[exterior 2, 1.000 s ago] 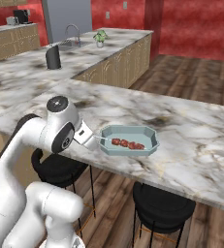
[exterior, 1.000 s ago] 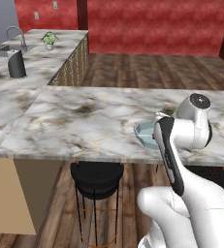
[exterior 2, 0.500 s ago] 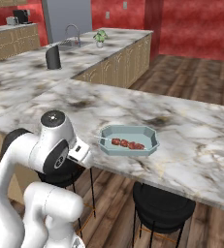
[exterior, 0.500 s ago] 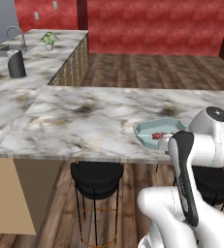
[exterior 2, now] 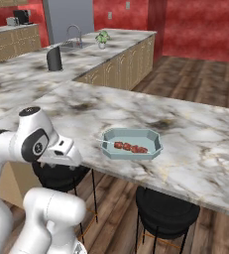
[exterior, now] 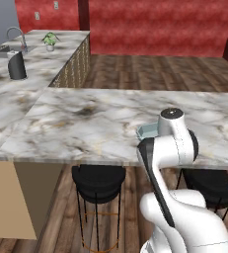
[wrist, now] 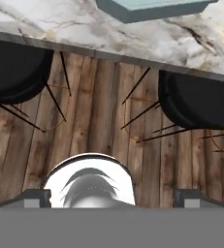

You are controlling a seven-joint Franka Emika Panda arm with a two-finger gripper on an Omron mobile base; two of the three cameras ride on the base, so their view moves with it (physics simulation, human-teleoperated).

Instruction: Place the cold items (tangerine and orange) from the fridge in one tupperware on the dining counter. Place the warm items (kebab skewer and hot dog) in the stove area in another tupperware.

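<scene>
Tupperware (exterior 2: 131,144) sits mid-frame in right base view, near the counter (exterior 2: 195,144) front edge, skewer (exterior 2: 128,147) lying inside. Gripper (wrist: 111,197) at bottom of hand view, fingers (wrist: 36,197) wide apart, empty, above floor, stools (wrist: 14,68) at upper sides.

From my feed, room had deep red walls (exterior: 150,24) & dark wood plank floor (exterior: 150,71). I took the marble dining counter (exterior 2: 205,144) as ref: two black round stools (exterior 2: 166,211) sat tucked under its near edge. Beyond its far-left end ran a 2nd marble counter w/ wood-front cabinets (exterior 2: 121,74), a sink faucet (exterior 2: 74,34), small potted plant (exterior 2: 102,38) & a dark jug (exterior 2: 54,58). Grey opening was behind the faucet.
</scene>
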